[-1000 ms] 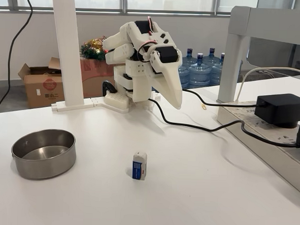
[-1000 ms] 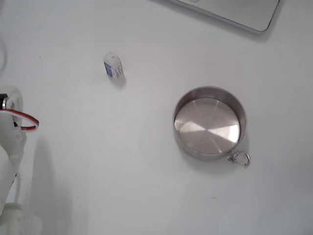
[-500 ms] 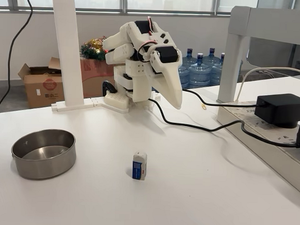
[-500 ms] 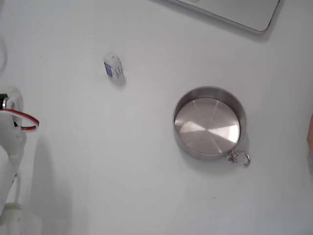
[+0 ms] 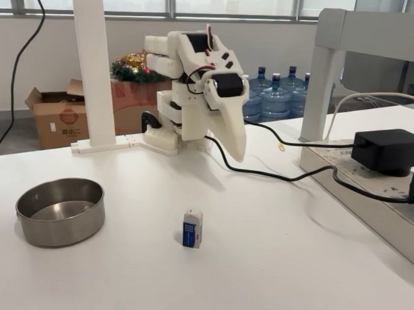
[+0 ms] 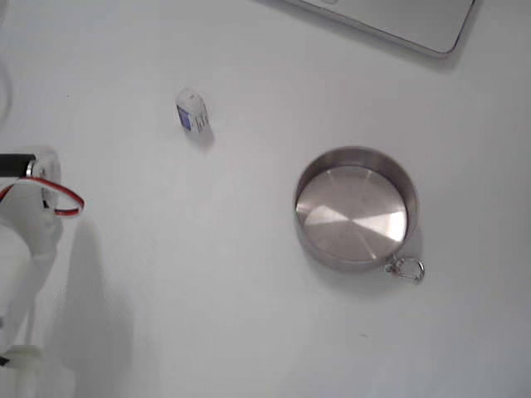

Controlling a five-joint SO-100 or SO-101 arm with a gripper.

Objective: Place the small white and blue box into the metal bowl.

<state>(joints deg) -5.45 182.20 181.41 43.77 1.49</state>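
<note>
The small white and blue box (image 5: 192,228) stands upright near the middle of the white table, its blue panel facing the camera; from above the box (image 6: 192,111) sits at the upper left. The metal bowl (image 5: 60,230) rests empty at the table's left, well apart from the box; seen from above, the bowl (image 6: 353,211) lies right of centre. My white gripper (image 5: 235,153) hangs point-down from the folded arm at the back of the table, far behind the box, its fingers together with nothing between them. The arm (image 6: 29,249) enters at the left edge of the view from above.
A black power adapter (image 5: 387,149) and its cable (image 5: 274,174) lie at the right on a grey power strip. A white post (image 5: 94,69) stands behind the bowl. A laptop corner (image 6: 398,21) shows at the top. A key ring (image 6: 406,269) hangs off the bowl.
The arm has unfolded a little: the gripper tip has shifted slightly left and lower, and from above the arm reaches further right. Box and bowl have not moved.
</note>
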